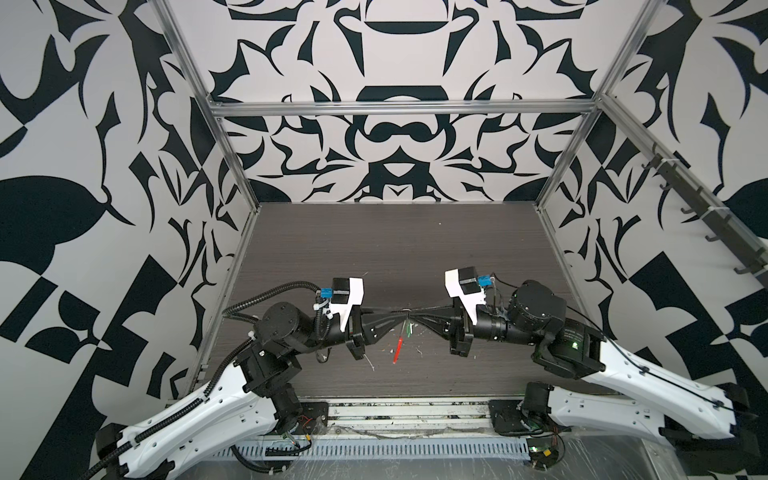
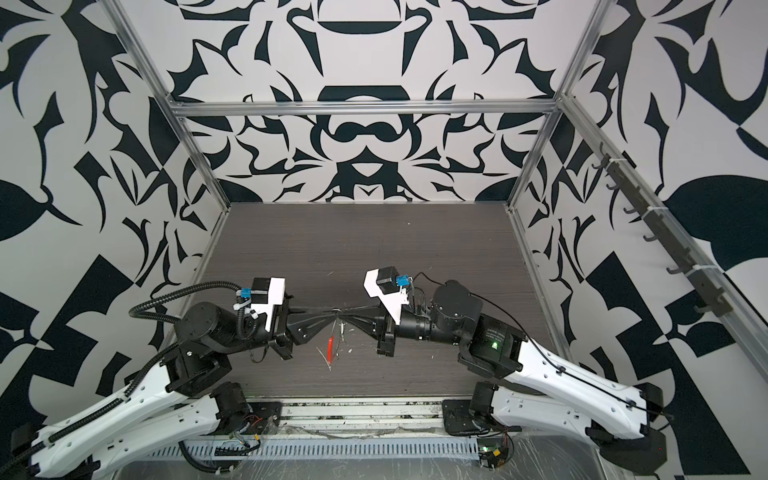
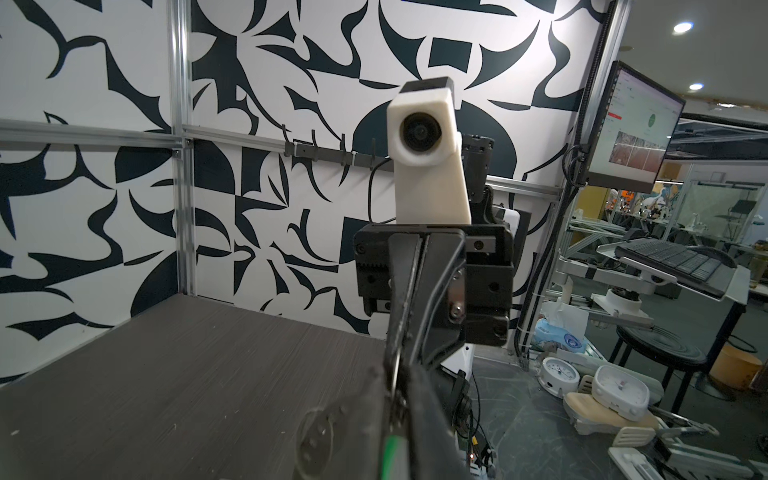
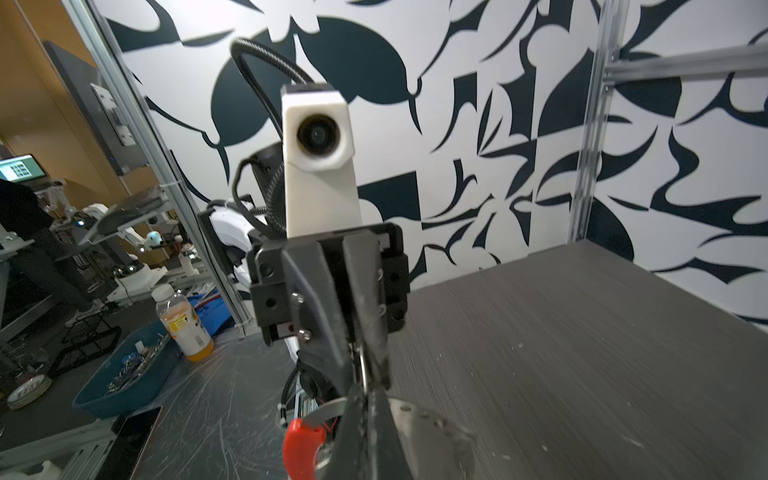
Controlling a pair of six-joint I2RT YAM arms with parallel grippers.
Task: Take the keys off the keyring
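Dark wood-grain tabletop (image 1: pixel 374 249), patterned walls (image 1: pixel 395 145); both sets of jaws meet tip to tip, front centre.
At the meeting point, left jaws narrowly parted; red-sleeved keyring (image 1: pixel 398 347) hangs edge-on just below, green tag (image 1: pixel 409 330) beside it; right jaws pinched tight on its wire.

Two grippers at mid-frame: left gripper (image 1: pixel 400 321), right gripper (image 1: pixel 414 320). One keyring (image 1: pixel 398 350), one green tag (image 1: pixel 409 331), several white scraps (image 1: pixel 371 366) lower centre.
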